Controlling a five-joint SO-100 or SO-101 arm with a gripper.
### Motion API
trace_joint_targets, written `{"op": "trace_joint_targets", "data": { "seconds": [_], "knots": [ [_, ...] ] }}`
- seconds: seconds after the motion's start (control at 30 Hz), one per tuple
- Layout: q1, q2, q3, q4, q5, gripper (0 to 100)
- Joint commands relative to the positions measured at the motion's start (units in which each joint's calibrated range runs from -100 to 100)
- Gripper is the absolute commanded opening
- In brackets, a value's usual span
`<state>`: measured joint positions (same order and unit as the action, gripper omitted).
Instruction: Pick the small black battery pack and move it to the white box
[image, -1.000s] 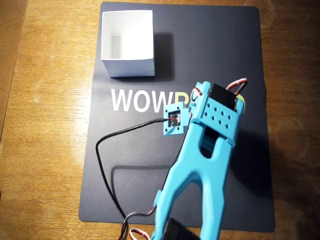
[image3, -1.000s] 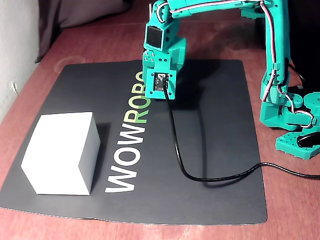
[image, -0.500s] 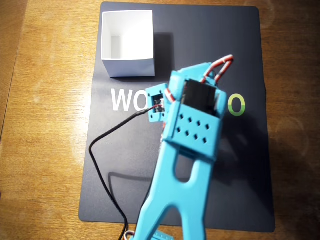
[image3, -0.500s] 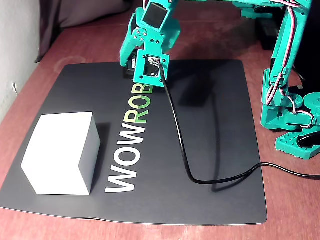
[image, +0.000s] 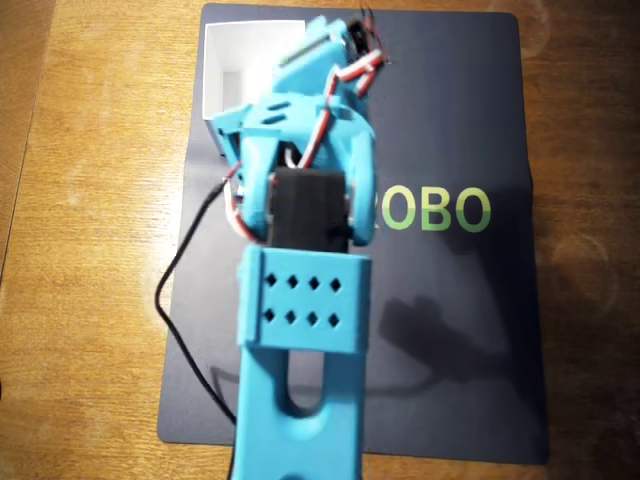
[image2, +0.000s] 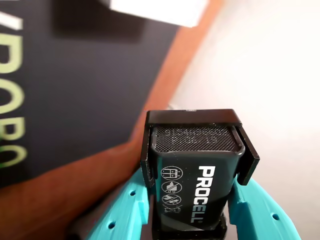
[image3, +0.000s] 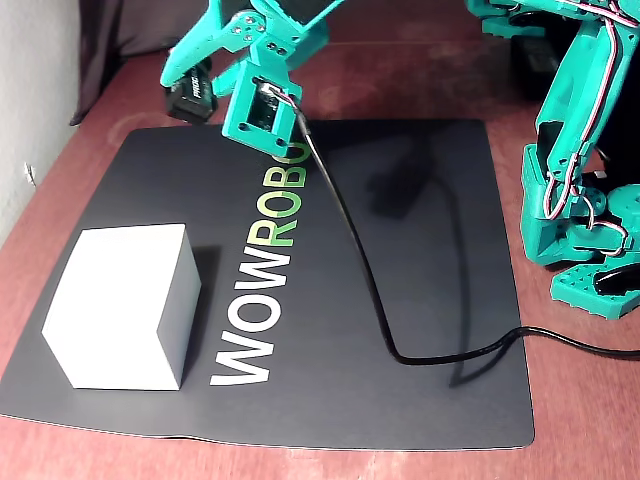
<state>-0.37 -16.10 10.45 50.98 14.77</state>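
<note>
The small black battery pack (image2: 195, 145), with PROCELL printed on it, sits in a black holder between my teal fingers (image2: 127, 210) in the wrist view. My gripper (image2: 195, 200) is shut on it. In the fixed view the gripper (image3: 195, 95) holds the pack (image3: 188, 103) in the air over the mat's far left corner. The white box (image3: 125, 300) stands on the mat's near left part, apart from the gripper. In the overhead view the box (image: 240, 70) is open-topped at the top left, and the gripper (image: 345, 45) is just right of it, with the arm hiding most of the pack.
A black mat (image3: 400, 330) with WOWROBO lettering covers the wooden table. A black cable (image3: 350, 260) runs from the wrist camera across the mat. The teal arm's base (image3: 580, 190) stands at the right in the fixed view. A white wall (image2: 270, 70) lies beyond the table edge.
</note>
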Motion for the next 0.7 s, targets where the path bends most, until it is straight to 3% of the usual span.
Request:
{"op": "trace_joint_targets", "data": {
  "seconds": [0.0,0.07,0.27,0.67],
  "knots": [
    [-3.9,-2.8,-5.1,-3.6,-0.2,8],
    [-4.3,-1.9,-4.2,-11.5,-0.2,8],
    [-5.7,4.6,-4.9,-19.1,0.2,8],
    [-16.5,12.8,-4.3,-19.4,3.7,8]
  ]
}}
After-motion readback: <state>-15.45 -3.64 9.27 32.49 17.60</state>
